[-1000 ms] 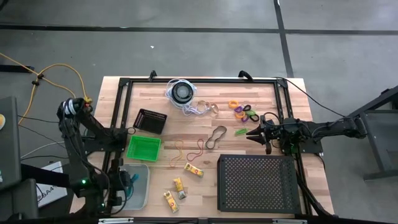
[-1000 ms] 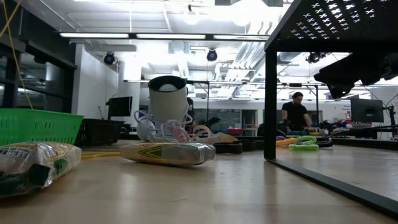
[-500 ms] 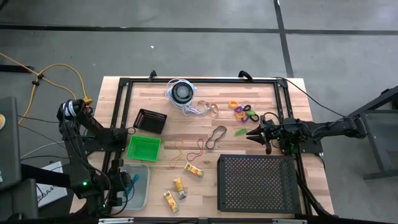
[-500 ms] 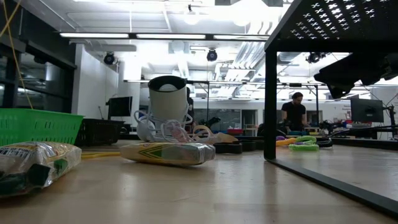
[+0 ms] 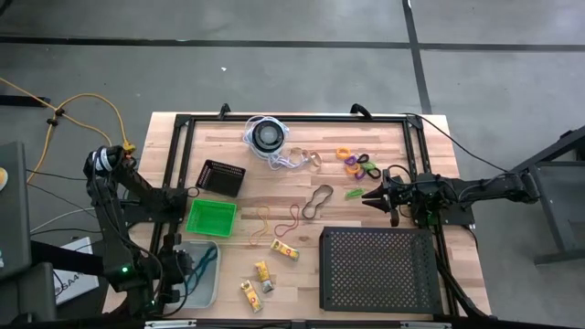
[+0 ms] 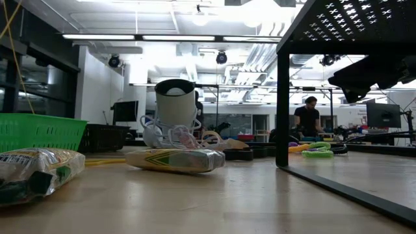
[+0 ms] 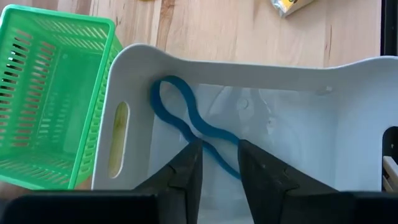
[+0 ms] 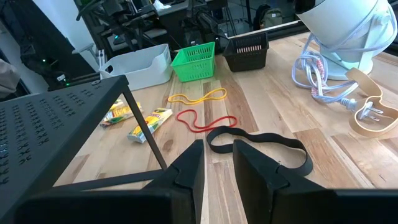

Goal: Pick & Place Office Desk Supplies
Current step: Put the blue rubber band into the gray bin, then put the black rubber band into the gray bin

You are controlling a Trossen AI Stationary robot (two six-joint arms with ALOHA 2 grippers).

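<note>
My left gripper (image 5: 183, 265) hangs open over the white bin (image 7: 249, 62) at the table's near left. A blue rubber band (image 7: 186, 121) lies on the bin's floor below the fingers. My right gripper (image 5: 368, 195) waits open near the right edge, with nothing between its fingers. Ahead of it, black (image 8: 261, 140), red (image 8: 205, 121) and yellow (image 8: 198, 96) rubber bands lie flat on the wood. Yellow packets (image 5: 284, 249) lie near the front edge. Small coloured rings (image 5: 356, 163) sit at the far right.
A green basket (image 5: 211, 217) stands beside the bin, with a small black basket (image 5: 222, 177) behind it. A large black perforated tray (image 5: 377, 267) on legs fills the near right. A white lamp with a white cord (image 5: 268, 135) sits at the far middle. A black frame runs around the table.
The blue rubber band was bunched at my left gripper's fingertips. It now lies spread out on the floor of the white bin. Neither arm has moved.
</note>
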